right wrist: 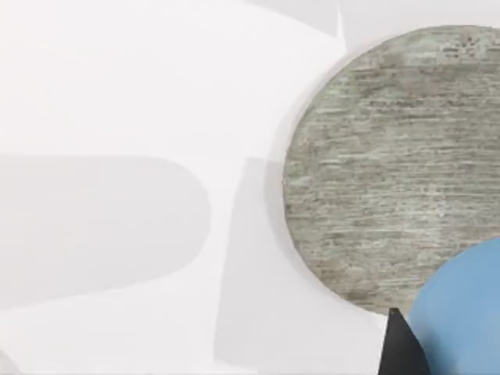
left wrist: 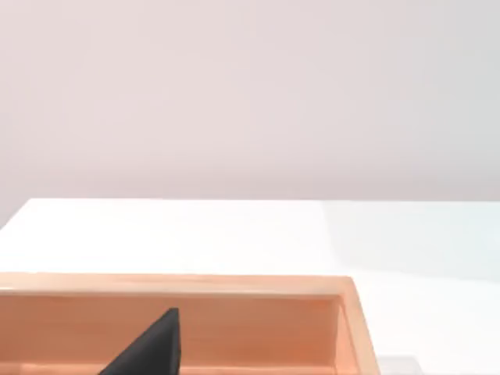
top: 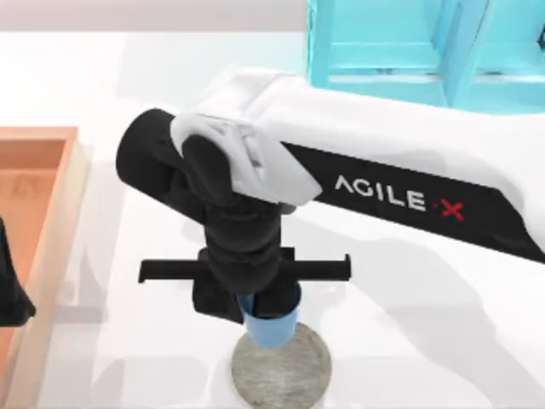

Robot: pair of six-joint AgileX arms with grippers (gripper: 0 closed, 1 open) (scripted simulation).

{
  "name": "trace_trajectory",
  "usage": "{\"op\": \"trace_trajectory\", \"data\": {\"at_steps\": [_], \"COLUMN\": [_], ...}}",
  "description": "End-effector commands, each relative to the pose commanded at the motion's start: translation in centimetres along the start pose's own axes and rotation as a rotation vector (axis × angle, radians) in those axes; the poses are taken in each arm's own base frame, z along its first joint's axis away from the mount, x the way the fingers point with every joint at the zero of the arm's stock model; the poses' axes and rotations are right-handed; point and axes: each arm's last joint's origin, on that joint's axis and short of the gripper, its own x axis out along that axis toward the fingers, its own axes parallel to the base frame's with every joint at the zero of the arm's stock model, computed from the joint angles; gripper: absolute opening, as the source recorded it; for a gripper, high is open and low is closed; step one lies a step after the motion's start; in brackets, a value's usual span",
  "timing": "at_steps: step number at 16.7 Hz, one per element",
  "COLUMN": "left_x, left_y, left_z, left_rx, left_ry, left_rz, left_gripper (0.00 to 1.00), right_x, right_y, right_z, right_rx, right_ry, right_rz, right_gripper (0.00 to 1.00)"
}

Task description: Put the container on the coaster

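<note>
The container [top: 274,324] is a small light-blue cup, and my right gripper [top: 266,308] is shut on it from above. It sits over the far part of the coaster [top: 285,373], a flat round grey stone-like disc near the table's front edge. I cannot tell whether the cup touches the disc. In the right wrist view the container [right wrist: 461,312] overlaps the rim of the coaster [right wrist: 391,164], with a dark fingertip [right wrist: 398,350] beside it. My left arm [top: 10,290] is parked at the left edge, over the tray.
An orange-brown wooden tray [top: 43,213] lies along the table's left side; its far wall [left wrist: 234,312] also shows in the left wrist view. A large turquoise shelf-like frame [top: 417,43] stands at the back right. The right arm's white and black link [top: 392,187] spans the middle.
</note>
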Motion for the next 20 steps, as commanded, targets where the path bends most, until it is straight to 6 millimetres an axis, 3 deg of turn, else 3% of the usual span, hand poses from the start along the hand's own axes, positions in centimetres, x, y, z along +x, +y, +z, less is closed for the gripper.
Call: {"op": "trace_trajectory", "data": {"at_steps": [7,13,18,20], "left_x": [0.0,0.0,0.0,0.0], "left_y": [0.0,0.0,0.0,0.0], "left_z": [0.0,0.0,0.0,0.0], "left_rx": [0.000,0.000,0.000,0.000], "left_ry": [0.000,0.000,0.000,0.000], "left_rz": [0.000,0.000,0.000,0.000], "left_gripper": [1.00,1.00,1.00,1.00], "right_x": [0.6,5.7,6.4,6.4], "right_y": [-0.1,-0.7,-0.9,-0.9], "right_z": [0.2,0.1,0.0,0.0], "right_rx": [0.006,0.002,0.000,0.000], "right_ry": [0.002,0.000,0.000,0.000], "right_rz": [-0.004,0.002,0.000,0.000], "right_gripper": [0.00,0.00,0.00,0.15]}}
